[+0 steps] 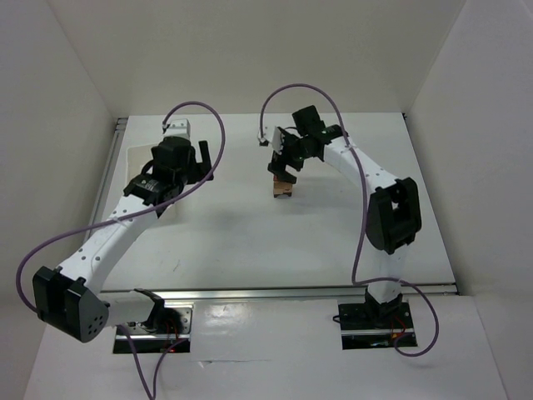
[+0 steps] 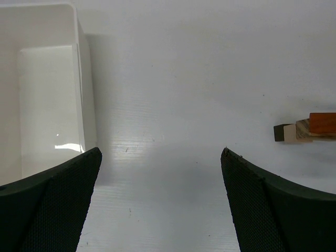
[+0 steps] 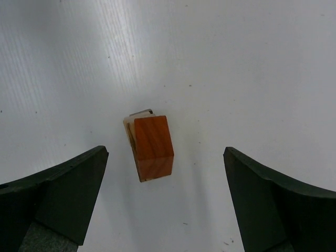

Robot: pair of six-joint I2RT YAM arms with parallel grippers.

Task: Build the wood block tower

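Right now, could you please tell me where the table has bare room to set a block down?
Bare: the table between the wood block tower and the arm bases, and the strip between the white tray and the tower, below the left gripper. Crowded: around the tower, under the right gripper.

White arms (image 1: 117,237), black joints (image 1: 391,212), purple cables (image 1: 223,137)

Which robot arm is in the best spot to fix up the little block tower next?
Right, most likely. The right arm hangs over the tower, jaws open on either side of the orange-red block on top. The left arm is beside the white tray, with the tower off to its side.
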